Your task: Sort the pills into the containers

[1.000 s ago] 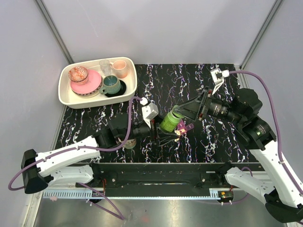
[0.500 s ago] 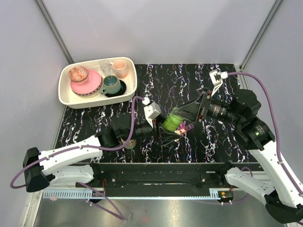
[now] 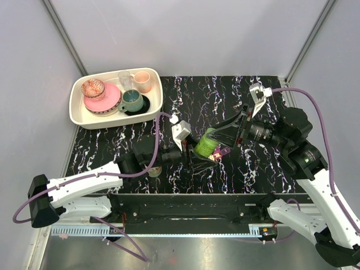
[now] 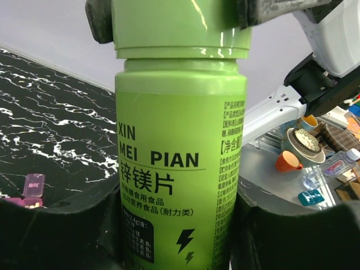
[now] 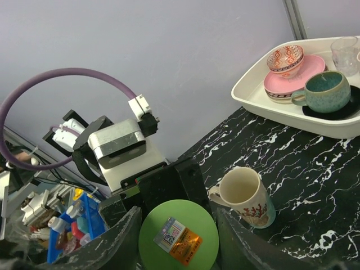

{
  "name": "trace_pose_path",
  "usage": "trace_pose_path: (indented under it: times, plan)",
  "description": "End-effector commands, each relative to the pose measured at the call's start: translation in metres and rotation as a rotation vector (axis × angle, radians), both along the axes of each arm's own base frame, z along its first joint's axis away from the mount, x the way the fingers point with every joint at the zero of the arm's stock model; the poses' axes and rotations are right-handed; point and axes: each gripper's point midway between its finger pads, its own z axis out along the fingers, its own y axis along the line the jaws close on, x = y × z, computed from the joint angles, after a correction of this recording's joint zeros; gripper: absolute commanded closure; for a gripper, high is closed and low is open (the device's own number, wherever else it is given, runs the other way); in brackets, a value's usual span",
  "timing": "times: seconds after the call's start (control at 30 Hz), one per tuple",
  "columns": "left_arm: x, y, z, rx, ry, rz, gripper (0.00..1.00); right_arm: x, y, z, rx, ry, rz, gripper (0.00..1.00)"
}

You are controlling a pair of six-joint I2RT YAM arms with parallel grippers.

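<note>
1. Top view: the lime-green bottle [image 3: 205,144] is held off the mid-table, its long axis running 7 to 1 o'clock. The left gripper [image 3: 188,151] clamps its body from 9 o'clock.
2. The right gripper [image 3: 220,133], arriving from 2 o'clock, is closed around the cap [image 3: 210,135]. Unscrewing is the likely next move.
3. The purple pill box [image 3: 221,152] lies at 4 o'clock, just beside the bottle.
4. Only the left wrist view shows the label, and only the right wrist view shows the cap's top.

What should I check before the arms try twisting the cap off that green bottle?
1. Left jaws clamped on lime-green cylindrical plastic bottle: ok.
2. Right jaws gripping its green round cap: ok.
3. Cap removed: not ok, it sits on the neck.
4. Small magenta-purple rectangular pill box has a flap raised: ok.
5. Beige handled mug apart from bottle: ok.
</note>
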Motion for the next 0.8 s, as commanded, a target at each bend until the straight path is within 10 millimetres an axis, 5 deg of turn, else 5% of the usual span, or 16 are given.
trace_pose_path:
  times: [0.0, 0.77]
  plan:
    - [0.006, 0.004, 0.073, -0.256, -0.033, 0.024, 1.00, -0.029, 0.000, -0.011, -0.038, -0.047, 0.138, 1.00]
    - [-0.046, 0.007, 0.099, -0.407, -0.144, -0.269, 1.00, -0.080, 0.000, 0.008, 0.028, -0.122, 0.427, 1.00]
